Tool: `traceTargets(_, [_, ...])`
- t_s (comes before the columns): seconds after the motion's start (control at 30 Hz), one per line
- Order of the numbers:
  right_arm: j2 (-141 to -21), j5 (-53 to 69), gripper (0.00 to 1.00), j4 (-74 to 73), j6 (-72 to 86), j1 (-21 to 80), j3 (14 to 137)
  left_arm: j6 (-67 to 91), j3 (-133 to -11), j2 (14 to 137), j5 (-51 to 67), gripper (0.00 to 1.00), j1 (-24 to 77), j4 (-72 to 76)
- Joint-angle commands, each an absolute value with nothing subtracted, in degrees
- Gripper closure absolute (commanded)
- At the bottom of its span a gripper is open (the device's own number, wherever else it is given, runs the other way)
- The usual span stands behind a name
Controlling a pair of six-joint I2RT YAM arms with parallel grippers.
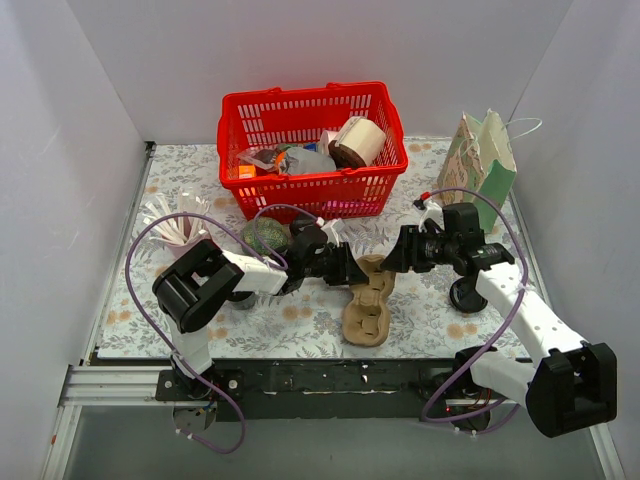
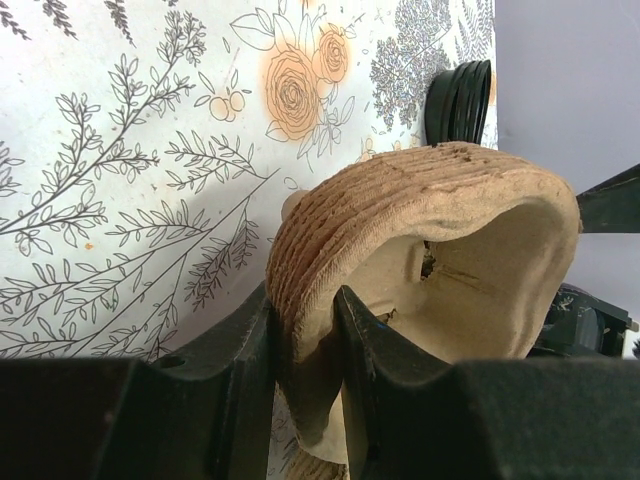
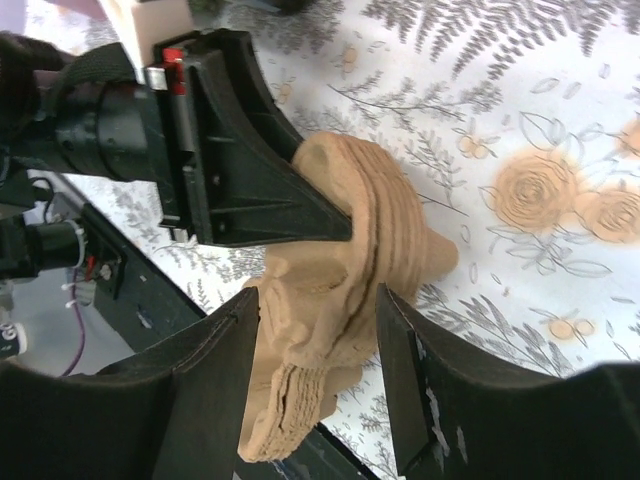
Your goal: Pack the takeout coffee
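Pinching the cup carrier stack [image 2: 400,200], left fingers [image 2: 250,370]; right fingers [image 3: 415,370] parted, straddling it.

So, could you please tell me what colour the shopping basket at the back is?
The basket is bright red, seen best in the top external view.

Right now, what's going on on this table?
Both arms are working on a stack of pulp cup carriers lying on the flowered table. The left tool is clamped on one edge of the stack. The right tool straddles the opposite side; whether it actually grips is unclear. The red basket and the paper bag stand behind, untouched.
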State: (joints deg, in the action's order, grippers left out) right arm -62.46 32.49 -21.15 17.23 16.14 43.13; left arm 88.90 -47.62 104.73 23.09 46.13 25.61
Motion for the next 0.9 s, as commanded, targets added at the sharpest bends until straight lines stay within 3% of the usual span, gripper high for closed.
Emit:
traceTargets(0.0, [-60.1, 21.1, 0.41, -27.7, 18.4, 16.6, 47.6, 89.5, -49.4, 100.7, 21.5, 1.0, 46.1, 27.1])
traceTargets(0.4, [-61.7, 33.5, 0.41, -26.6, 23.0, 16.6, 46.8, 89.6, -49.7, 100.2, 20.1, 1.0, 46.1, 25.6])
traceTargets(0.87, [-64.5, 35.0, 0.42, -24.6, 24.3, 16.6, 45.5, 89.1, -49.7, 99.8, 20.0, 1.0, 46.1, 25.9])
